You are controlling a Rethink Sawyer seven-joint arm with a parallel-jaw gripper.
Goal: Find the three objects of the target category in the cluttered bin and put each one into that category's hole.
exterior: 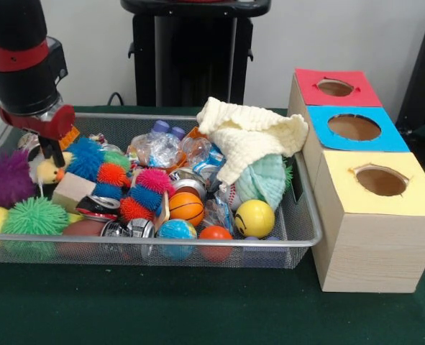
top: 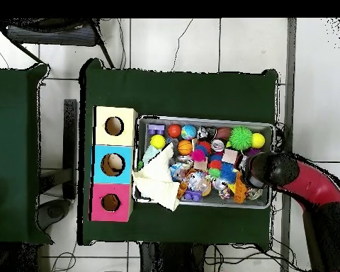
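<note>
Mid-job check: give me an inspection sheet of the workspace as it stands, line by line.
Surface: green table cloth, bare in front of the bin.
Job's things: wire bin full of toys; wooden box with red hole, blue hole and yellow hole, all looking empty.
Clutter: cream cloth draped over the bin's box-side end; basketball, yellow smiley ball, green spiky ball, purple spiky ball, crushed cans, plastic bottles.
Grippers: pincer down at the bin's end away from the box; open or shut unclear.
Cables: cables on the floor around the table.
Surroundings: second green table beside.
</note>
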